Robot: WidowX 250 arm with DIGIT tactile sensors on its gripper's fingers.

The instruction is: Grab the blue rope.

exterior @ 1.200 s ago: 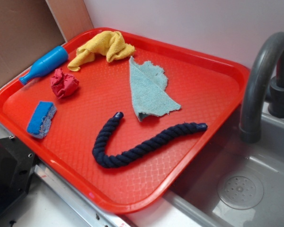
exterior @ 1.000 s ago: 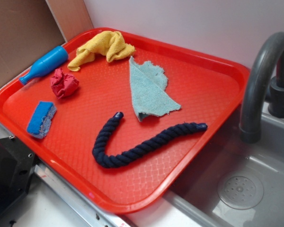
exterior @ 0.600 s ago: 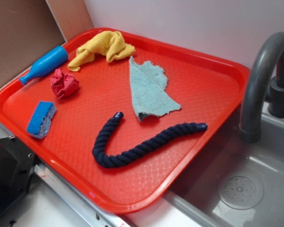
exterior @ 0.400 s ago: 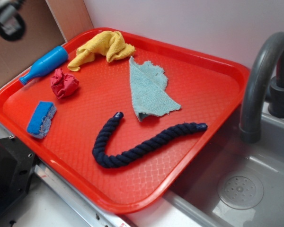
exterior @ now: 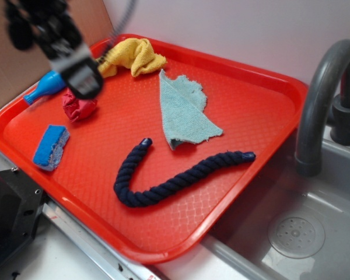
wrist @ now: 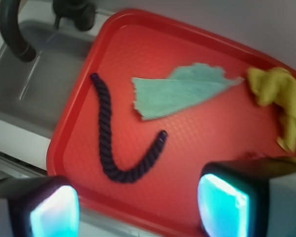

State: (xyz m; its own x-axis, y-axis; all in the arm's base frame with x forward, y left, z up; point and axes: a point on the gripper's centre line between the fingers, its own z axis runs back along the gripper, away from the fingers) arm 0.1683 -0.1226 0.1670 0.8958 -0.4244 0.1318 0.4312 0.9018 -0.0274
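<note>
hovering gripper point(wrist: 138, 205) over tray's point(exterior: 268, 111) far-left corner | fingers point(wrist: 222, 205) spread, empty | rope point(exterior: 163, 178) curved by near edge, untouched

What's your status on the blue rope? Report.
Hand open, empty, over the tray's far left corner. Blue rope lying curved at the tray's near side, untouched. Teal cloth close beside one rope end, not covering it.
</note>
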